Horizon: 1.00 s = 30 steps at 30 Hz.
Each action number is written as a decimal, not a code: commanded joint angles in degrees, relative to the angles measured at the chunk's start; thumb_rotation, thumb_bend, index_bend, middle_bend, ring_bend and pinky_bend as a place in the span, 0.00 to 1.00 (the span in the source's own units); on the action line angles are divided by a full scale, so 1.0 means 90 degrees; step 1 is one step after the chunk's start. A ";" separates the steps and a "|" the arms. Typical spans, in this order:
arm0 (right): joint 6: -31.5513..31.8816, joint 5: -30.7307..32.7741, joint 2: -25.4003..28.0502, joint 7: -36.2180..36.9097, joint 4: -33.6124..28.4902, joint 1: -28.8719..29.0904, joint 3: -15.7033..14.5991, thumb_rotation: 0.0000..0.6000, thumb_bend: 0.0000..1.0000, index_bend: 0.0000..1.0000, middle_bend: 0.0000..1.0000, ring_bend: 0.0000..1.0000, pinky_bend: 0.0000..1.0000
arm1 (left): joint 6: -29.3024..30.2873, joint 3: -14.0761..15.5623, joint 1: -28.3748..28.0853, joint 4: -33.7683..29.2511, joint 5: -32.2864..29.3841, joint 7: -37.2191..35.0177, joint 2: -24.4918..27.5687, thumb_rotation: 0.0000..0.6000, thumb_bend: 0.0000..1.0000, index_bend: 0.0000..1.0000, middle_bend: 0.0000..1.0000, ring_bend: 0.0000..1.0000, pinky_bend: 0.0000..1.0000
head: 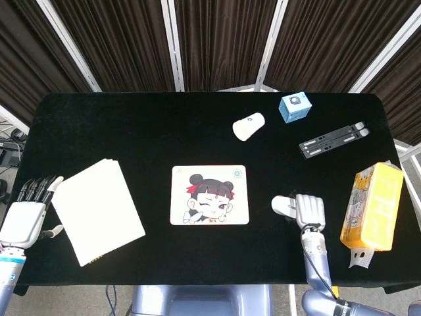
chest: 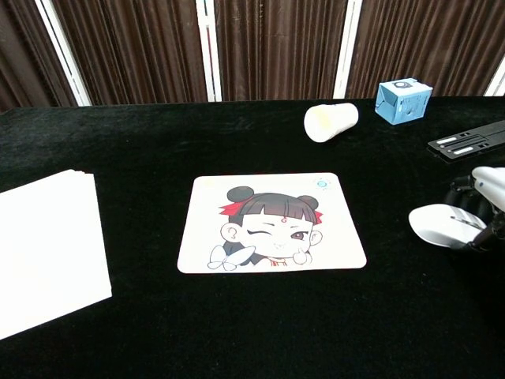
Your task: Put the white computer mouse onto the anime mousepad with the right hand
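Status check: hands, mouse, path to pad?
Right hand gripping white mouse, right of mousepad. Left hand open, idle beside paper stack. Path unobstructed.

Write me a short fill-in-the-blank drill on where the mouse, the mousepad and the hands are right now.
1. The white mouse is held by the robot's ____ hand.
2. The mouse is not yet on the anime ____.
3. The left hand sits beside a stack of ____ paper.

Missing words: right; mousepad; white
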 commanded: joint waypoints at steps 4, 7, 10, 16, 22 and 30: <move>0.0013 -0.0557 0.0006 0.0342 -0.0080 0.0141 -0.0010 1.00 0.27 0.62 0.59 0.43 0.64 | -0.0024 0.0008 -0.0005 -0.0004 -0.0004 -0.0015 0.0009 1.00 0.11 0.00 0.00 0.00 0.00; -0.0071 -0.0951 0.0093 0.0324 -0.0018 0.0317 -0.0040 1.00 0.27 0.62 0.59 0.43 0.64 | -0.0040 0.0008 -0.0010 -0.0009 -0.0008 -0.0031 0.0017 1.00 0.12 0.00 0.00 0.00 0.00; -0.0320 -0.1263 0.0236 0.0334 0.0048 0.0556 -0.0029 1.00 0.27 0.62 0.59 0.43 0.64 | -0.0046 0.0009 -0.0013 -0.0011 -0.0003 -0.0060 0.0027 1.00 0.12 0.00 0.00 0.00 0.00; -0.0953 -0.1606 0.0514 0.0194 0.0219 0.1137 0.0126 1.00 0.27 0.63 0.60 0.43 0.64 | -0.0072 0.0011 -0.0019 -0.0018 -0.0004 -0.0133 0.0047 1.00 0.12 0.00 0.00 0.00 0.00; -0.1808 -0.2009 0.0698 0.0168 0.0771 0.1806 0.0119 1.00 0.27 0.63 0.60 0.43 0.64 | -0.0115 0.0019 -0.0024 -0.0035 -0.0028 -0.0178 0.0076 1.00 0.12 0.00 0.00 0.00 0.00; -0.2432 -0.3278 0.0612 0.1061 0.1802 0.2579 -0.0187 1.00 0.26 0.64 0.60 0.43 0.64 | -0.0216 0.0017 -0.0038 -0.0093 -0.0131 -0.0248 0.0124 1.00 0.12 0.00 0.00 0.00 0.00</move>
